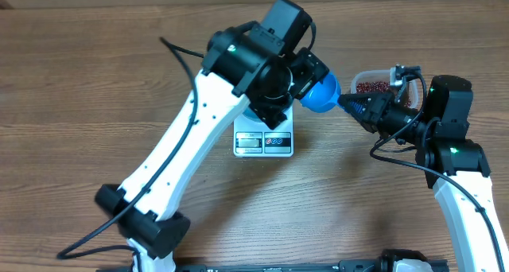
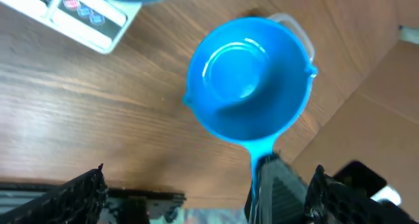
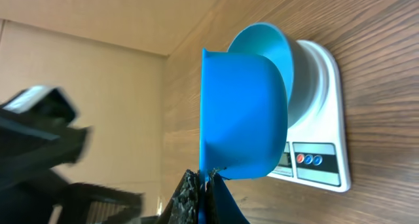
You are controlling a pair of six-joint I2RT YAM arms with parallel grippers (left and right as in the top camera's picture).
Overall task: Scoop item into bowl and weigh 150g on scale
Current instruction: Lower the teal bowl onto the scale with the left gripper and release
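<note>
Right wrist view: one empty scoop [image 3: 242, 112] is being gripped by its handle in the narrow-shut right gripper [image 3: 200, 198]. Beyond it, one bowl [image 3: 268, 44] is sitting on one scale [image 3: 321, 119]. At the overhead's upper right, the beans [image 1: 370, 87] are lying in one tub [image 1: 380, 71] just above that claw. The left gripper [image 1: 308, 69] is being held wide.

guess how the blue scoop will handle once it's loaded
Likely light and stiff: the scoop looks like empty moulded plastic. Pinched only at its handle end by the right gripper, it may twist or droop once loaded.
</note>
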